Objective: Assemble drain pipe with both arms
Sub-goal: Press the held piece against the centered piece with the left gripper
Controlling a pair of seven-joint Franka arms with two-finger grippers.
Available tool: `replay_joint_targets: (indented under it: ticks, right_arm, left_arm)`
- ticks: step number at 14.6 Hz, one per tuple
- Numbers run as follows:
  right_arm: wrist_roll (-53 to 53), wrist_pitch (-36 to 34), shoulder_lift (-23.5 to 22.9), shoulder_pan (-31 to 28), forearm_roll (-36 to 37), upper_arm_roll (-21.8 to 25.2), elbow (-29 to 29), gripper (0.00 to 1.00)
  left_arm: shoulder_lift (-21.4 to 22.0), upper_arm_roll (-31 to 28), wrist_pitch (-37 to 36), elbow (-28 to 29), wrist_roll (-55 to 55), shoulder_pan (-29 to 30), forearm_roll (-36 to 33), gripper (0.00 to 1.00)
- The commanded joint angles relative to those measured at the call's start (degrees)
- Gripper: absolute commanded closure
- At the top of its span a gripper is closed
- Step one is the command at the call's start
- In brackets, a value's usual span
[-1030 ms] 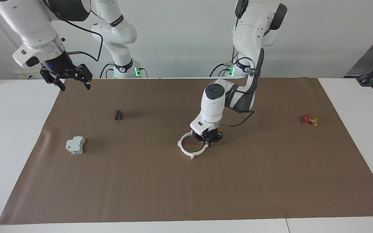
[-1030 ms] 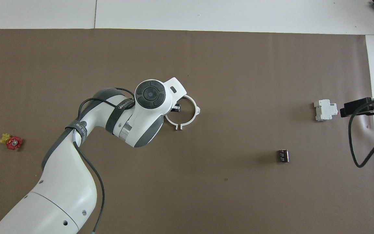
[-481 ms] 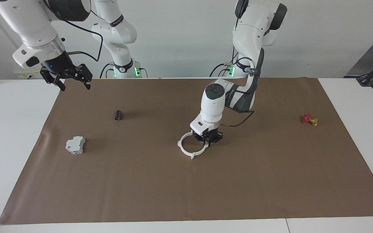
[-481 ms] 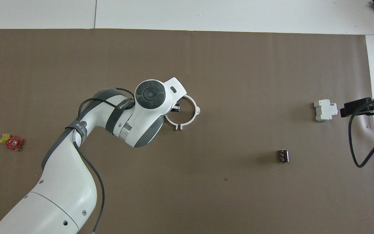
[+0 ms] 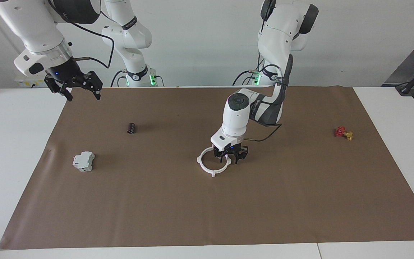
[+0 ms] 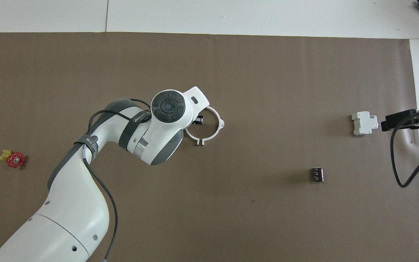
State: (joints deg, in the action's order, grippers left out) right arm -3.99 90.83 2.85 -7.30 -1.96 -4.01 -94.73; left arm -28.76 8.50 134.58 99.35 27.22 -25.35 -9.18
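The drain pipe (image 5: 203, 169) lies flat on the brown mat near the table's middle as one white ring with small tabs (image 6: 217, 129). My left gripper (image 5: 231, 156) stands low over the part of the rim toward the left arm's end. It is open, with one finger inside the ring and one outside. In the overhead view the left wrist hides most of the left gripper (image 6: 198, 120). My right gripper (image 5: 82, 94) waits open in the air over the mat's side at the right arm's end, holding nothing, and shows at the picture's edge in the overhead view (image 6: 386, 123).
A light-grey boxy block (image 5: 83, 161) (image 6: 364, 123) sits toward the right arm's end. A small black cylinder (image 5: 131, 127) (image 6: 317, 174) lies nearer to the robots than the block. A red-and-gold valve piece (image 5: 343, 132) (image 6: 13, 159) lies toward the left arm's end.
The left gripper's fingers have spread apart off the ring's rim, which they pinched before. The ring lies where it was. The right arm has not moved.
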Motion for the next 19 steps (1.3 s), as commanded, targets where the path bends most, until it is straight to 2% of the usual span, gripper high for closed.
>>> replay_joint_targets:
  ticks: [1, 8, 15, 19]
  right_arm:
    - [-1.0, -0.7, 1.0, -0.3, -1.3, 0.1, -0.7, 0.00]
    - [-1.0, -0.7, 0.9, -0.3, -1.3, 0.2, -0.7, 0.00]
    - [-1.0, -0.7, 0.9, -0.3, -1.3, 0.1, -0.7, 0.00]
    - [-1.0, -0.7, 0.9, -0.3, -1.3, 0.1, -0.7, 0.00]
  left_arm:
    - [-0.2, -0.8, 0.8, 0.2, 1.4, -1.0, -0.6, 0.00]
    - [-0.2, -0.8, 0.2, -0.3, 1.8, -1.2, -0.4, 0.00]
    - [-0.2, -0.8, 5.5, 1.7, 1.8, -1.5, -0.5, 0.00]
    - [0.0, -0.7, 1.5, 0.6, 1.7, -1.7, -0.5, 0.00]
